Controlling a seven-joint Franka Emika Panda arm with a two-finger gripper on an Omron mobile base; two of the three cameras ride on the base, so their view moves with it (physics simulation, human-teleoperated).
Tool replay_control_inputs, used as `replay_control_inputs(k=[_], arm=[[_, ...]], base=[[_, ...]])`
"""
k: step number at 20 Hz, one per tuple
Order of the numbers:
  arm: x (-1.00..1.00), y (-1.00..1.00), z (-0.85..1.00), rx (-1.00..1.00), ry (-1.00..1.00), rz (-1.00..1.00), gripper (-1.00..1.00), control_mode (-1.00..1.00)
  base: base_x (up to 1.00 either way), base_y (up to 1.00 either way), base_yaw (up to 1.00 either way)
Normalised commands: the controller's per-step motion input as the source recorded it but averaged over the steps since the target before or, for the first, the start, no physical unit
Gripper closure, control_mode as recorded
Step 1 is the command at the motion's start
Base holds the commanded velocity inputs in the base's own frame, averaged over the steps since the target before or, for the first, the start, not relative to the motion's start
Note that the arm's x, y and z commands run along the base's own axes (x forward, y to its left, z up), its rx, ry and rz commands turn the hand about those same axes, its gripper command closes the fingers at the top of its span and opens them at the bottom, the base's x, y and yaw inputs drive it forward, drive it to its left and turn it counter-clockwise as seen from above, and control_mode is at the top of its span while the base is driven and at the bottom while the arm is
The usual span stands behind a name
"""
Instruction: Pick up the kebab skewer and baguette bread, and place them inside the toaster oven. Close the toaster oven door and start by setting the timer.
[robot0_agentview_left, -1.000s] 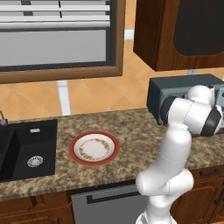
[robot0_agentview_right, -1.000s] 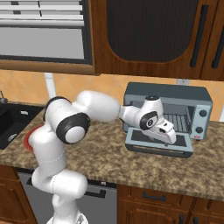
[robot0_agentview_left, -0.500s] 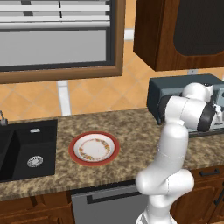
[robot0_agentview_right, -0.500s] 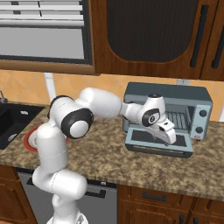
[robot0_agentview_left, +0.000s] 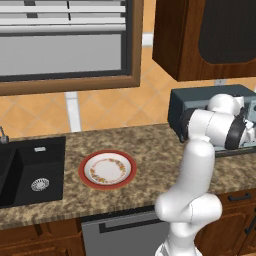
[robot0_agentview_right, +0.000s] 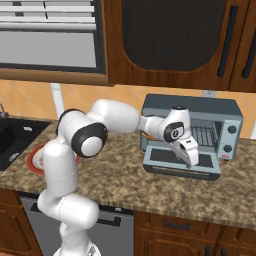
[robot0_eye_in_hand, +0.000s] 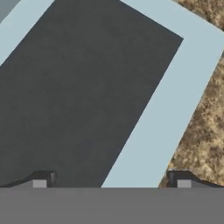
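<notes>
A: How do the fingers stand?

B: The white arm's two-finger gripper (robot0_agentview_right: 195, 161) has its dark fingertips (robot0_eye_in_hand: 40, 180) spread as wide as they go, one at each lower corner of the hand view. They hold nothing. They hang just above the grey-framed dark glass toaster oven door (robot0_agentview_right: 181, 162); whether they touch it I cannot tell.

A: And the door?

B: It lies folded down, flat over the speckled brown stone counter (robot0_agentview_right: 125, 182), its long axis running across the front of the boxy blue-grey toaster oven (robot0_agentview_right: 192, 106). In the hand view the dark glass (robot0_eye_in_hand: 78, 87) runs diagonally, with the pale frame along its right side and counter beyond.

A: Where does the oven face?

B: Out toward the counter's front edge, with the opening showing a wire rack (robot0_agentview_right: 204, 136). Knobs sit on its right panel.

A: The skewer and bread?

B: I cannot make them out. The red-rimmed round plate (robot0_agentview_left: 107, 169) beside the black sink (robot0_agentview_left: 30, 170) shows only a small pattern.

A: Any writing?

B: None readable.
</notes>
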Motion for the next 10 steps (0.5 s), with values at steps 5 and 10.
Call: replay_control_inputs(k=[5, 10], arm=[[-0.8, 0.07, 0.0, 0.01, 0.0, -0.09, -1.0, -1.0], [-0.17, 0.53, 0.0, 0.0, 0.0, -0.06, -1.0, -1.0]], base=[[0.0, 0.0, 0.0], [0.0, 0.0, 0.0]])
